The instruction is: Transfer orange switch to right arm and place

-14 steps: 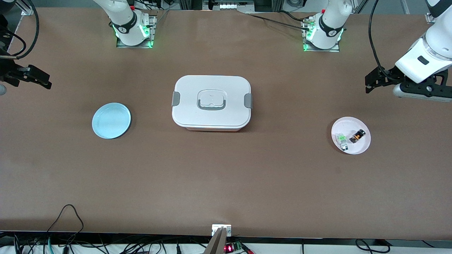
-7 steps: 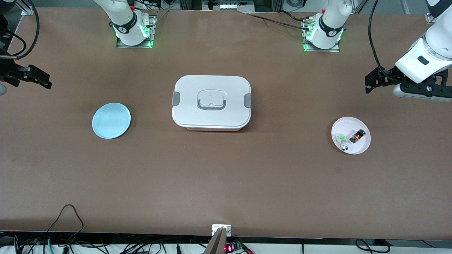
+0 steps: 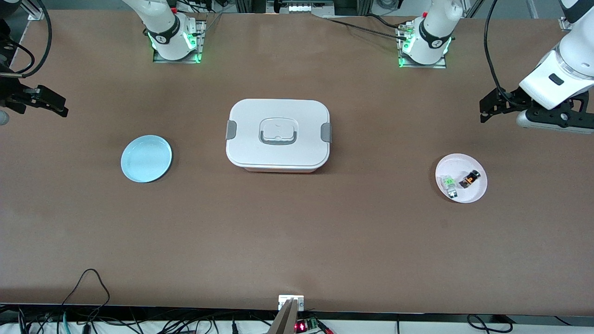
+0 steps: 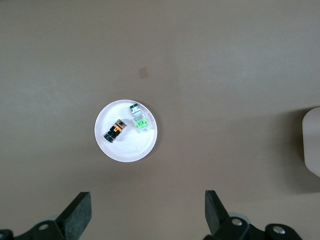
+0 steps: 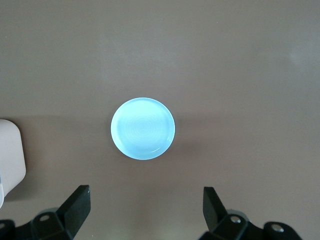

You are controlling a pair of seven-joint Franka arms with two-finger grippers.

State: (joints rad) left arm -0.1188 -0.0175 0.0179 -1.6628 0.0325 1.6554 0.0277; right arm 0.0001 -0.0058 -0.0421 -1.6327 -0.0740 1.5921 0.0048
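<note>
A: Layout, largest first?

B: Brown tabletop [image 3: 297, 241]. Near its middle, a white lidded container [image 3: 277, 134] with grey side latches and a clear-grey handle set into the lid; lid is on.

A: Arms?

B: Left arm [image 3: 564, 69] hangs at its own end of the tabletop, white wrist. Left gripper [image 4: 147, 212] is up in the air, over bare tabletop near the pink plate, jaws spread wide, nothing between them. Right arm [image 3: 9, 88] shows at the other end, mostly out of the front view. Right gripper [image 5: 145, 210] is over bare tabletop near the blue plate, jaws likewise spread, nothing held.

A: Plates?

B: Light blue plate [image 3: 146, 158], toward the right arm's end of the tabletop, well apart from the container. Pink plate [image 3: 478, 191], toward the left arm's end, nearer to the front camera than the left gripper's spot.

A: Task part?

B: Orange switch [image 3: 469, 179] lies in the pink plate, on its side, tilted, black body with orange markings. Just beside it in the same plate, a clear-grey component with a green top [image 3: 449, 184]. In the left wrist view the two [image 4: 115, 130] [image 4: 139, 120] sit close; contact cannot be told.
</note>
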